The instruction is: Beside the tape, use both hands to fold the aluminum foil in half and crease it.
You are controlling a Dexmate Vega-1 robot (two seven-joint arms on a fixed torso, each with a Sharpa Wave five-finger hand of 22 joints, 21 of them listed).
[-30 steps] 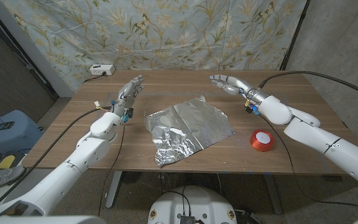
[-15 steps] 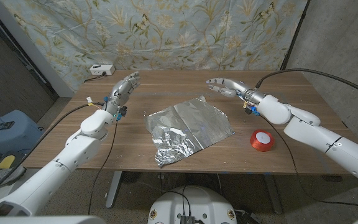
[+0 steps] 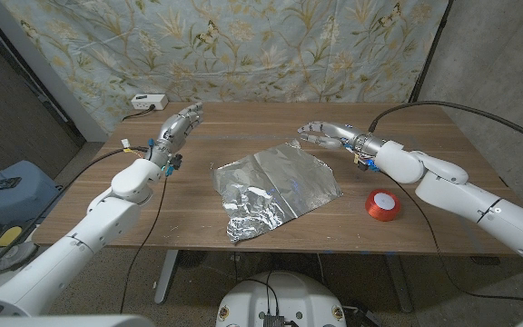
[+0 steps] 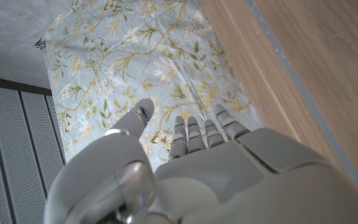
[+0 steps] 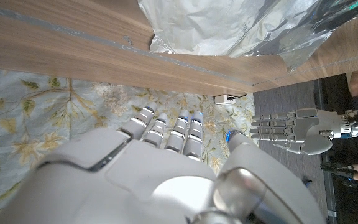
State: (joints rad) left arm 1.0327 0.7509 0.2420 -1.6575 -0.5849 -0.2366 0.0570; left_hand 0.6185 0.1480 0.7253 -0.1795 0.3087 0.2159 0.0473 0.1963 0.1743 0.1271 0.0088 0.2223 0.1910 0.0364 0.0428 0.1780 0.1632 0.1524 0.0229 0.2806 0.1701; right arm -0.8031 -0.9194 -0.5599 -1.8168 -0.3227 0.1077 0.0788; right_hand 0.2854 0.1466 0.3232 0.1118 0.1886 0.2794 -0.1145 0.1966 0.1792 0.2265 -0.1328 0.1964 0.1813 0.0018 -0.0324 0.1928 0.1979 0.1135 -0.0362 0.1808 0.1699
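From the head view, the aluminum foil (image 3: 275, 189) lies crumpled in the middle of the wooden table (image 3: 198, 232), its near-left corner bunched up and its far half smoother. The red tape roll (image 3: 382, 205) sits to the foil's right, near but apart from it. The left hand (image 3: 177, 131) hovers well to the left of the sheet, fingers extended and apart, holding nothing. The right hand (image 3: 326, 134) hangs just above the foil's far right corner, fingers loosely curved and spread, gripping nothing. A white power strip (image 3: 148, 102) rests at the far left edge, in front of the floral curtain (image 3: 271, 50).

In the left wrist view, the left hand (image 4: 197, 168) shows from behind, fingers straight and apart, empty, with the table edge (image 4: 291, 87) and curtain beyond.

In the right wrist view, the right hand (image 5: 160, 168) is likewise open-fingered and empty; the foil (image 5: 241, 25) shines just past the fingertips, and the other hand (image 5: 294, 134) shows farther off.

I judge the foil to be very light, thin and easily torn, holding any dent it takes. It will likely slide on the wood if pushed. The best hold looks like a gentle pinch at the two corners of one edge, one per hand, lifting it over evenly, then pressing along the fold.
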